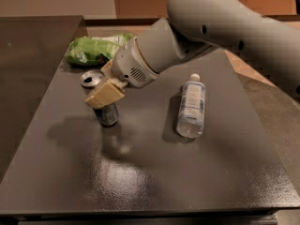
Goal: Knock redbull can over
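The redbull can point(92, 79) is held tilted just off the dark table point(150, 172) at the left middle. Its silver pull-tab top shows, and its lower body shows below my gripper. It is held with its top leaning slightly left. My gripper point(104, 95) is a beige piece at the end of the big grey arm. It lies right against the front of the can's upper body and covers its middle. It holds the can.
A clear plastic water bottle point(191, 108) with a white cap lies on its side to the right of the can. A green snack bag point(93, 50) lies behind the can at the table's far left. The table's left edge is close to the can.
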Action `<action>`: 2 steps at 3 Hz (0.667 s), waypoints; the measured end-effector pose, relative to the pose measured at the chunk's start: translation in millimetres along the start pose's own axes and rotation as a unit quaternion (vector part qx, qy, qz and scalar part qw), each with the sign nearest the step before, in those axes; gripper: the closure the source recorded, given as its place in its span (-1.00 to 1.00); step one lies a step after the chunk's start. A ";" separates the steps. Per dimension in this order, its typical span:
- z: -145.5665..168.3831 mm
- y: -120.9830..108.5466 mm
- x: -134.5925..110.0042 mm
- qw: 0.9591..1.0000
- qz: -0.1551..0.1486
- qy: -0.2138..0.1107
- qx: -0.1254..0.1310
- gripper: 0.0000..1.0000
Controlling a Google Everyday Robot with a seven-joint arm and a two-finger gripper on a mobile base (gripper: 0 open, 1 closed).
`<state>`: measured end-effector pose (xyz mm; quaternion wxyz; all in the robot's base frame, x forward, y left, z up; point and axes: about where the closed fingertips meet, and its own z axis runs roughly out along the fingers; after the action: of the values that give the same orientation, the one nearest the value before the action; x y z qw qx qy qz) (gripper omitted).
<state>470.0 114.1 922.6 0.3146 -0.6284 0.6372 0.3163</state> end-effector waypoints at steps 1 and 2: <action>-16.7 -8.0 -6.5 0.998 -0.017 0.057 0.002 1.00; -28.0 -12.8 -1.4 0.989 -0.049 0.140 0.004 1.00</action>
<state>482.7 92.4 940.5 0.2404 -0.6958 0.6445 0.2067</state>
